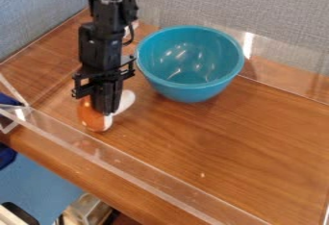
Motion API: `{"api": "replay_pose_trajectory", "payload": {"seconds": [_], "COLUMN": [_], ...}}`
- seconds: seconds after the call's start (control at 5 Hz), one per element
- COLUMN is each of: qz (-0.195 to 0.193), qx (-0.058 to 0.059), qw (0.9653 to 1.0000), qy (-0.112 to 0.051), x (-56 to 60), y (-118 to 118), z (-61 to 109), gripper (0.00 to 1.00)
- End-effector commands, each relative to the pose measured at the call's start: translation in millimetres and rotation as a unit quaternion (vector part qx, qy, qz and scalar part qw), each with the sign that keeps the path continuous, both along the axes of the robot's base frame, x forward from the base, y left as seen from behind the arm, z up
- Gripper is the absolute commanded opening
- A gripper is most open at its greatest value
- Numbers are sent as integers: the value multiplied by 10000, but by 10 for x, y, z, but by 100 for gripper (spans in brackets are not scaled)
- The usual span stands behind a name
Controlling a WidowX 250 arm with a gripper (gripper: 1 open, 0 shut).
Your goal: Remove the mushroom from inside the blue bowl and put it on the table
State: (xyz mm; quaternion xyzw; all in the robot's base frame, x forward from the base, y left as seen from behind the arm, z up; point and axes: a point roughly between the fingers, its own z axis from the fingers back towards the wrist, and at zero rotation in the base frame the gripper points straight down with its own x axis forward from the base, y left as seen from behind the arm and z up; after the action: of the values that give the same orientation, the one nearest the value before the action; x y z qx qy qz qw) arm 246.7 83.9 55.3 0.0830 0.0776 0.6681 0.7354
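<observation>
At the left of the frame the black arm reaches steeply down, and its fingers (98, 112) are closed tight on the mushroom (95, 116), whose orange-brown cap shows low between them with a bit of cream stem beside it. The mushroom sits at or just above the tabletop (218, 142), near the clear front rim. The blue bowl (190, 63) stands upright just right of the arm, in the upper middle, apart from the mushroom.
</observation>
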Motion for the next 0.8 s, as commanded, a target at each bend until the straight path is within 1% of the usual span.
{"api": "replay_pose_trajectory", "payload": {"seconds": [0.0, 0.2, 0.4, 0.6], "qz": [-120, -298, -367, -440], "qx": [80, 104, 135, 147], "qw": [9999, 9995, 9992, 9989], "qy": [-93, -9, 25, 59], "x": [63, 13, -79, -164], "y": [16, 56, 54, 48], "z": [119, 168, 196, 227], "gripper": [0, 0, 100, 100]}}
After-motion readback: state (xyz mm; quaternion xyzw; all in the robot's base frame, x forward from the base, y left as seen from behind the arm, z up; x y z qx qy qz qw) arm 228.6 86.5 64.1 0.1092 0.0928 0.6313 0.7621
